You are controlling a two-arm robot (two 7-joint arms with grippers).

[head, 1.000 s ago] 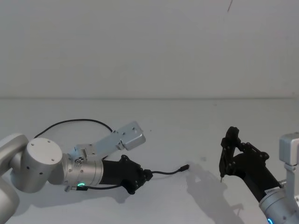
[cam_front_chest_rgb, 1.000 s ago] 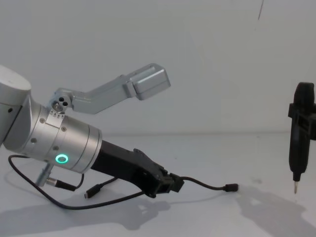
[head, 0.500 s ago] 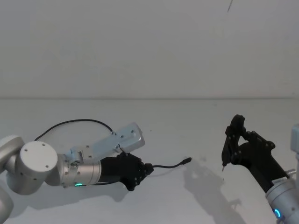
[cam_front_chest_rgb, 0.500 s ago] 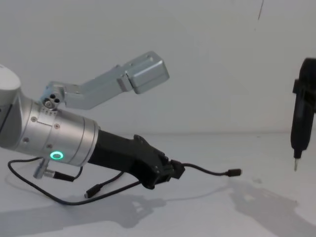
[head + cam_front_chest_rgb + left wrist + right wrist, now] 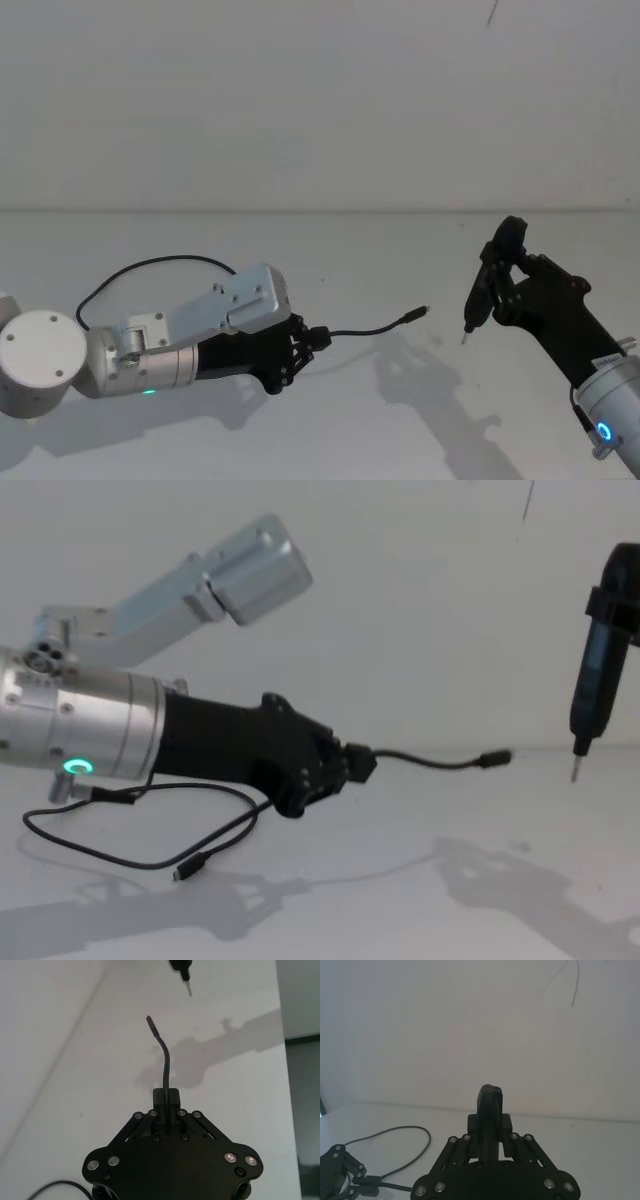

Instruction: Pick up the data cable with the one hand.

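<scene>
Right, grasp looks made & you're in the lift, by my read. The left gripper (image 5: 305, 340) sits lower left-centre of the head frame, jaws narrow and clamped on the data cable (image 5: 370, 330) a short way back from one end. The left wrist view has the strand pinched dead centre in the jaws. Gripped stretch hangs clear of the table (image 5: 400, 430), w/ its shadow well apart below it. Cable axis: the short stub leaves the jaws approx in line w/ the gripper's own reach and runs toward frame right in the head view. In the chest view it's nearly level w/ a slight sag, and the free plug (image 5: 422, 312) points at the tip of the pen tool (image 5: 480, 300). Rest of the cable trails back the other way: an arc at mid-left of the head frame, then a loop drooping under the wrist in the chest view. The other plug (image 5: 185, 872) is low at lower left; can't tell if it touches the table. The right gripper (image 5: 497, 285), right side of the head frame, is closed round the pen tool and rising too, tip near the free plug but apart. Next move prob. calls for a steady raise so loop & trailing plug come off the table. Go slow, since a thin strand can slip through the pinch.
</scene>
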